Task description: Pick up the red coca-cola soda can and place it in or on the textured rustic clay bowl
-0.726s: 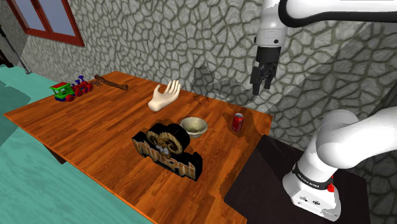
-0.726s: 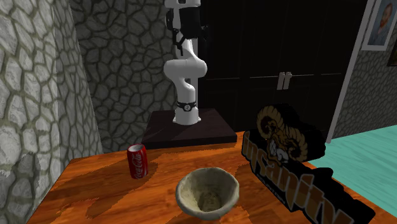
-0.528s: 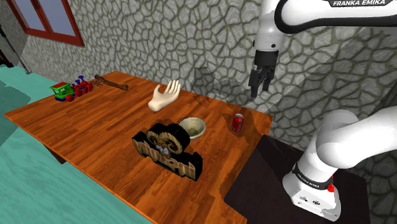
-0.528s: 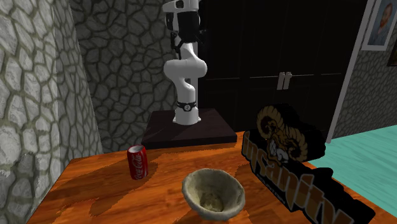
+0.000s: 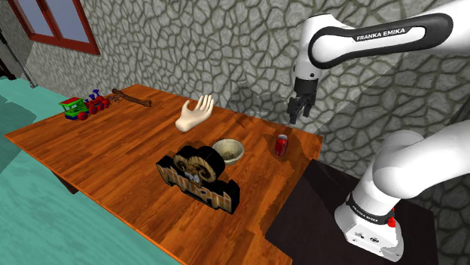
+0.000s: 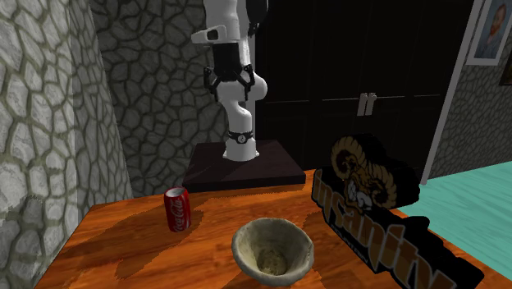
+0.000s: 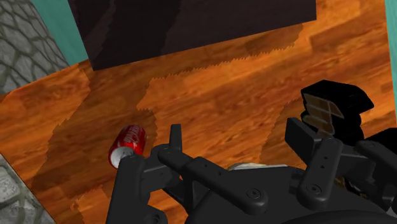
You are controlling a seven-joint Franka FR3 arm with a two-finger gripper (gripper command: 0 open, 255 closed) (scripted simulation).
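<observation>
Up over the brown wooden table (image 5: 105, 143), at its end by the stand, the all-black two-finger gripper (image 5: 298, 118) is hanging in the air w/ its fingers spread apart, gripping nothing. Below it & a bit to the shoulder view's left, the small red soda can w/ white letters (image 5: 282, 144) is standing upright on that table, near the rough tan round bowl (image 5: 228, 150) but not touching it.

Entry 1, gripper (image 5: 297, 118): I log it lower than before and shifted toward the shoulder view's left, so the red can (image 5: 282, 144) now sits closer beneath it.
Entry 2, arm (image 5: 376, 36): the forearm is swung down to nearly level.
Entry 3, bowl (image 6: 246, 238): rim tilt slightly altered.
</observation>
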